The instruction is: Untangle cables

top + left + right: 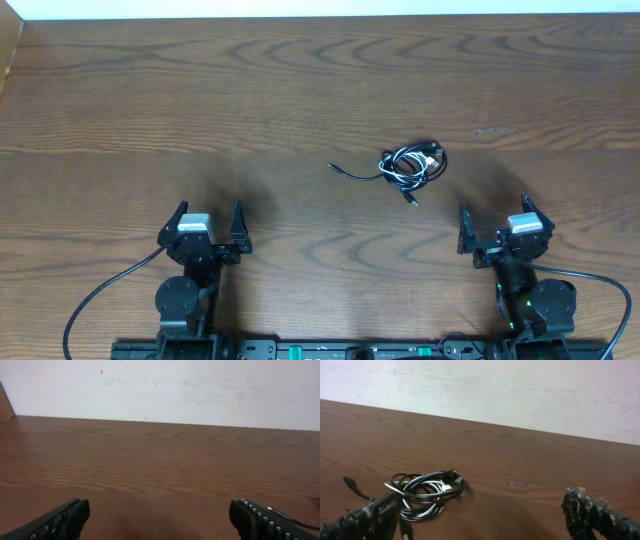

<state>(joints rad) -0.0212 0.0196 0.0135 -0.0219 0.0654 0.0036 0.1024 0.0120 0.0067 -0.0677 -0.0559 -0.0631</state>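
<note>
The cables (411, 165) lie in one tangled bundle of black and white loops on the wooden table, right of centre, with a black end trailing left and a small plug end below. In the right wrist view the cables (425, 494) sit ahead and left of my right gripper (480, 520), partly behind its left finger. My right gripper (497, 232) is open and empty, below and right of the bundle. My left gripper (208, 228) is open and empty at the near left, far from the cables; the left wrist view (159, 520) shows only bare wood between its fingers.
The wooden table (200, 110) runs to a pale wall at the back. A thin black cable end (295, 521) shows at the right edge of the left wrist view. Thick black arm cables (100, 295) run along the near edge.
</note>
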